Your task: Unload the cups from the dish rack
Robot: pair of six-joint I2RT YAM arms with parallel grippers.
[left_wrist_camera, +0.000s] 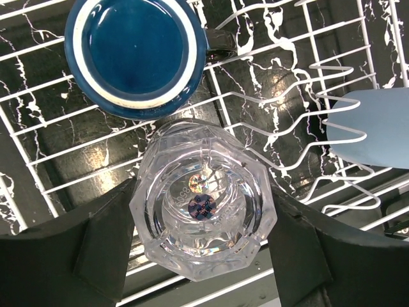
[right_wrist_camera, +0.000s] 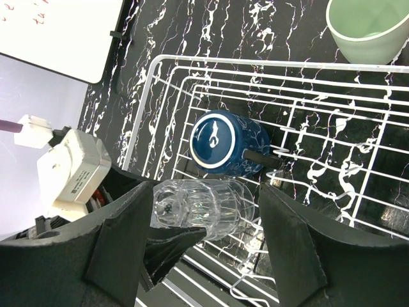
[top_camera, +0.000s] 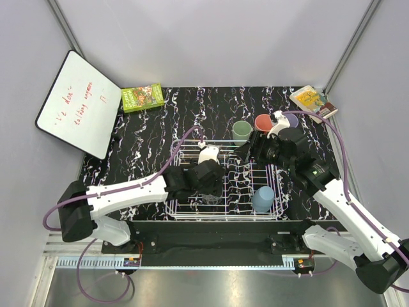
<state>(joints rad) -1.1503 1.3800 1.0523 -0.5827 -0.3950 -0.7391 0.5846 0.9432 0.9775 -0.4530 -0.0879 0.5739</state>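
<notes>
Left gripper (top_camera: 206,182): set over the dish rack (top_camera: 238,192), left of centre. Its fingers (left_wrist_camera: 96,249) are drawn partway in, and a clear glass (left_wrist_camera: 203,204) is clasped between them, with contact seen on both sides.
Clear glass: base turned up, seated on the rack wires just beside the dark blue cup (left_wrist_camera: 136,54).
Light blue-grey cup (top_camera: 262,199): found in the rack's near right corner, apart from the glass.
Right gripper (top_camera: 261,148): held above the rack's far right edge. Its fingers (right_wrist_camera: 118,249) are spread wide and nothing is gripped.
Pale green cup (top_camera: 241,132): stood upright on the table just beyond the rack.
Salmon-pink cup (top_camera: 263,123), lavender cup (top_camera: 291,119): on the table to the green cup's right, partly hidden by the right arm.
Whiteboard (top_camera: 80,102): propped at the far left.
</notes>
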